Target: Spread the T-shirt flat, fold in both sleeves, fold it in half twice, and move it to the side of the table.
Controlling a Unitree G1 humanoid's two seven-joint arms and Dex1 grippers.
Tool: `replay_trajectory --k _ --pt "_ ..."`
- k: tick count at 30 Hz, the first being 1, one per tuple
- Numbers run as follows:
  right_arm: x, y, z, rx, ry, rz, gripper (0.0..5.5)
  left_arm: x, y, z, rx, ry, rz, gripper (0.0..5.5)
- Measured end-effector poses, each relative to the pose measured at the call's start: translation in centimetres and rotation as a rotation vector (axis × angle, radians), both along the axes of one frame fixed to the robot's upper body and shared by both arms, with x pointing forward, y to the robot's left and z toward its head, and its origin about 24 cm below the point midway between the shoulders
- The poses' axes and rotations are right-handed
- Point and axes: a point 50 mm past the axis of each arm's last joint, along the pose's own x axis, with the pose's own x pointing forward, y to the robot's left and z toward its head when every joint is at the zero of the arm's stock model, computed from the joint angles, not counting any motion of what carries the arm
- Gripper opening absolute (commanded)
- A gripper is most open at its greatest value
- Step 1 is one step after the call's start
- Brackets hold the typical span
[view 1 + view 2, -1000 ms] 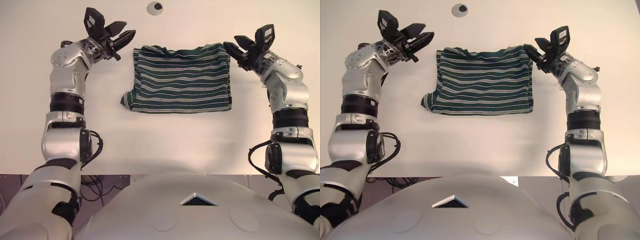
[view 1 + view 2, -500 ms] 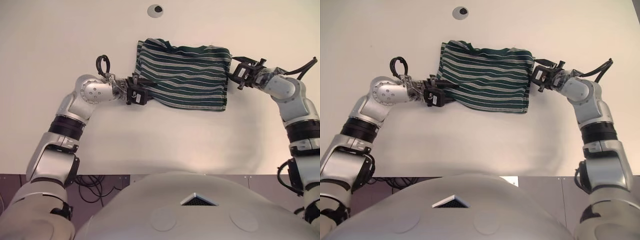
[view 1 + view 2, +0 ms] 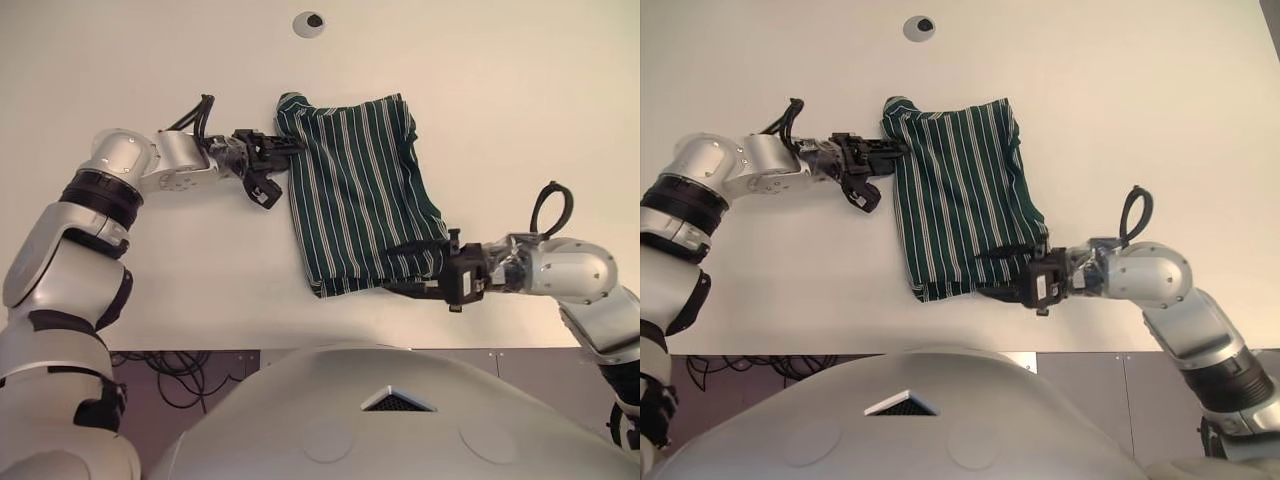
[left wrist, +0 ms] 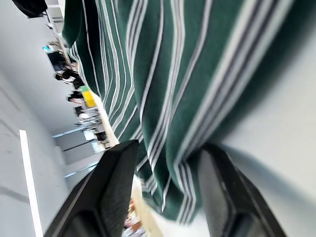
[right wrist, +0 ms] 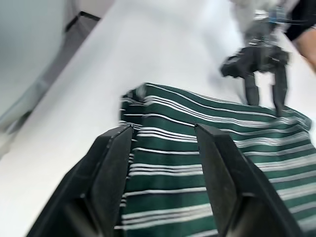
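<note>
Two T-shirt (image 3: 350, 190) corners straddled: left end effector (image 3: 283, 168), right end effector (image 3: 398, 268).

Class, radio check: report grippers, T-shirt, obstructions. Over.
Left gripper open at far-left corner. Right gripper open at near-right corner. T-shirt folded, flat on table. Nothing blocking.

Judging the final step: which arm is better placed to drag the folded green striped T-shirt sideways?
Right, probably. The right gripper straddles the green striped T-shirt at its near corner, open, with bare white table on that side. The left gripper, also open, sits beside the far corner's edge.
</note>
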Motion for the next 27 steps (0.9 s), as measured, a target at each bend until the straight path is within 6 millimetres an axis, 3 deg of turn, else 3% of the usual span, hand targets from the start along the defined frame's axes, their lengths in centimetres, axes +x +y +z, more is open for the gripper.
replay_trajectory --k 4,7,9,12,15,16,20,27 --pt "0.8 -2.1 0.9 0.044 0.029 -0.103 2.30 0.3 1.2 1.5 -0.163 -0.030 0.035 2.03" --pt "0.9 -4.6 0.4 0.043 0.097 -0.205 2.30 -0.5 1.1 3.7 -0.450 0.071 0.025 2.03" --pt "1.0 -6.3 -0.1 0.006 0.104 -0.280 2.30 -1.5 2.2 4.4 -0.544 0.144 0.037 2.03" --pt "1.0 -9.2 -0.8 -0.078 0.082 -0.383 2.30 -4.3 4.4 2.9 -0.513 0.314 0.085 2.03" --pt "0.8 -11.3 -1.2 -0.139 0.037 -0.421 2.83 -9.8 5.3 -1.1 -0.339 0.641 0.121 2.51" --pt "0.7 -11.7 -1.5 -0.173 0.030 -0.415 3.01 -10.7 5.2 -1.2 -0.334 0.697 0.123 2.67" --pt "0.2 -11.3 -2.9 -0.288 -0.032 -0.315 3.22 -12.0 4.6 -1.5 -0.330 0.813 0.150 2.84" --pt "-1.1 -7.8 -4.9 -0.307 -0.250 -0.101 3.22 -13.4 1.6 -2.3 -0.386 0.883 0.079 2.84"
